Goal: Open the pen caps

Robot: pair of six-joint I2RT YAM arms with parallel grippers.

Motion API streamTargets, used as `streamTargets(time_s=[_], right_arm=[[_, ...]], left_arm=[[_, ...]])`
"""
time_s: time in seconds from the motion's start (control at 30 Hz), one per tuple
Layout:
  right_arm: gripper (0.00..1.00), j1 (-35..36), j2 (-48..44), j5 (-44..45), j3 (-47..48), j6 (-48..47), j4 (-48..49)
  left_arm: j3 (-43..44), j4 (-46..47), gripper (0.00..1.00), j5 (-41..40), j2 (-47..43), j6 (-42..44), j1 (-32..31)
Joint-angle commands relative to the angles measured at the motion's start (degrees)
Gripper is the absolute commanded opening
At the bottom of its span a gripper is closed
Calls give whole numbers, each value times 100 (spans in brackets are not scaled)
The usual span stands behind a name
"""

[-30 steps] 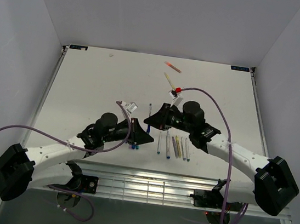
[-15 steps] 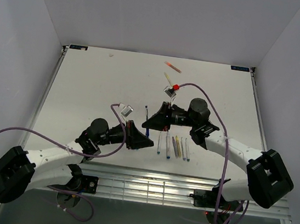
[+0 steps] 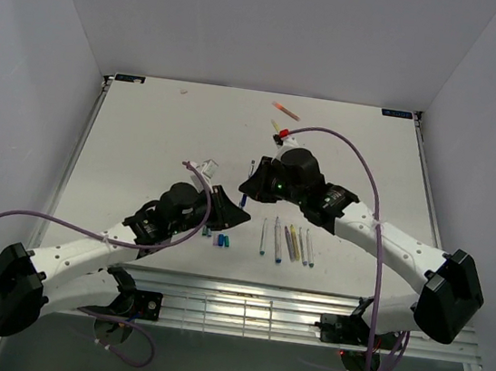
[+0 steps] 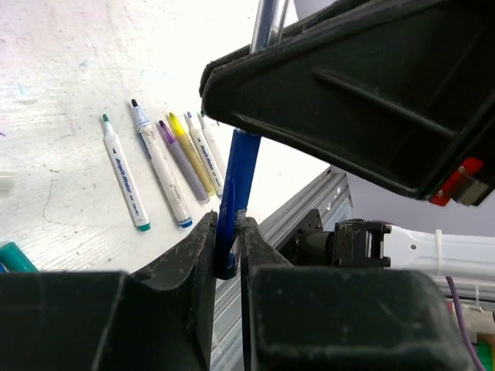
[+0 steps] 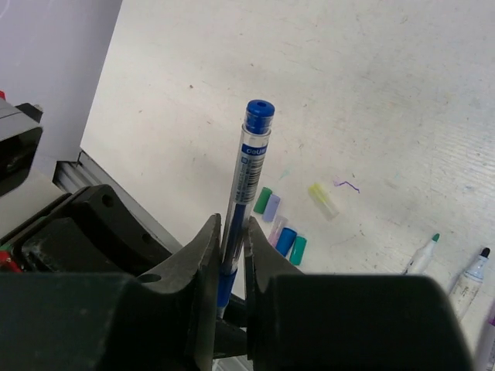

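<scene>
Right-wrist view: pen caps [image 5: 285, 241], blue pen [image 5: 251, 154]

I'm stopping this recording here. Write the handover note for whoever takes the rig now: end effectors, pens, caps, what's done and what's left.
Left end effector: shut on the dark blue cap of the blue pen.
Right end effector: shut on that pen's clear barrel, held above the table.
Done: six uncapped pens lie in a row by the right arm, with six loose caps to their left.
Left: the held cap looks not yet off. Pull the two ends apart, then set both down. Two far pens: cannot tell whether they are capped.
</scene>
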Motion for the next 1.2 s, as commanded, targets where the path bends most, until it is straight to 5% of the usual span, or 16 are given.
streamTargets(time_s=[0.0,0.2,0.4,0.63,0.73,0.9,1.07,1.17], right_arm=[[8,-544,-137,2043,61,-1039,-578],[8,-1185,-295,-1758,-825,-435,1653],[8,-1494,-155,-3688,-1232,787,3807],[8,-1555,-576,-2804,-986,41,2238],[8,-1757,-770,-2575,-1205,-38,1887],[8,-1995,-1078,-1420,-1250,-651,587],[8,-2161,-850,-19,-942,-1233,-1521],[8,-2363,-674,317,-1100,-1357,-1797]], left_arm=[[-570,-745,0,223,-314,134,49],[-1206,2514,0,2568,-359,364,41],[-1470,3424,0,3442,-175,390,49],[-1339,2180,0,2539,-455,635,49],[-1084,924,0,1565,-675,881,58],[-346,-2389,0,-1721,-738,347,128],[-38,-3736,0,-2910,-334,-128,225],[-160,-3800,0,-3122,-122,-401,251]])
